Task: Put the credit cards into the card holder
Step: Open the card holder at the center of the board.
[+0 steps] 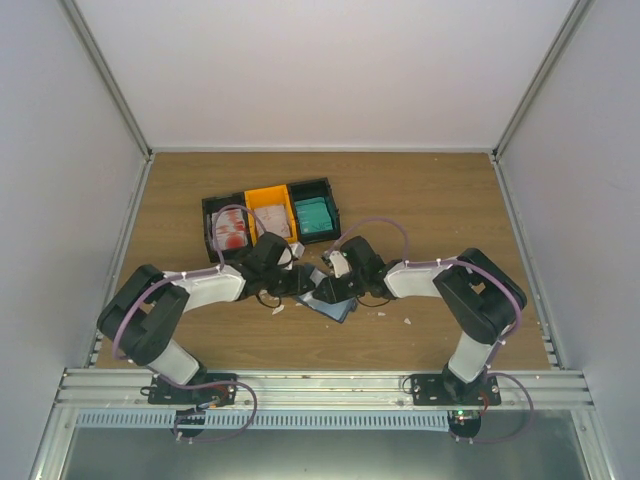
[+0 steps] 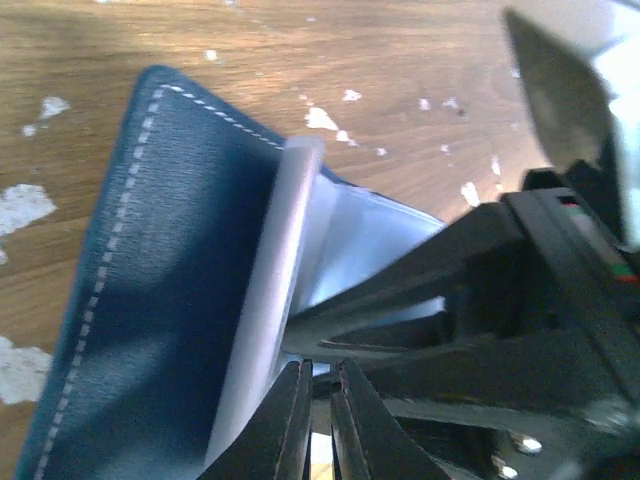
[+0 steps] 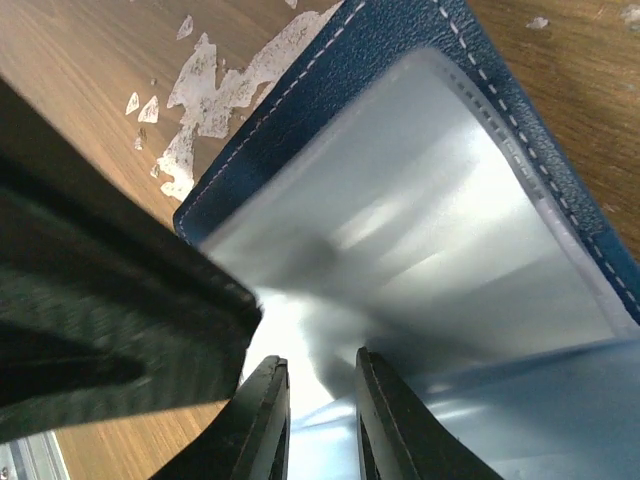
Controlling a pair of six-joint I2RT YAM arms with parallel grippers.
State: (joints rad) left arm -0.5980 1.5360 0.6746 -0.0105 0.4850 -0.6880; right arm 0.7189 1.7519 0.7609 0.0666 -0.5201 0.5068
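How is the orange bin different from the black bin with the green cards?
The orange bin is orange, and the black bin is black. The orange bin holds pale cards, while the black bin holds teal cards. The orange bin sits in the middle of the row of three, and the black bin is at the right end. Both are open on top and stand side by side on the table.

On the counter (image 1: 420,200), three bins (image 1: 270,212) stand in a row at upper centre, with cards (image 1: 231,232) in them. Just below, at mid-frame, lies the holder (image 1: 338,310), the left gripper (image 1: 300,283) at its left and the right gripper (image 1: 324,290) above it. Scraps (image 1: 407,321) lie to its right.
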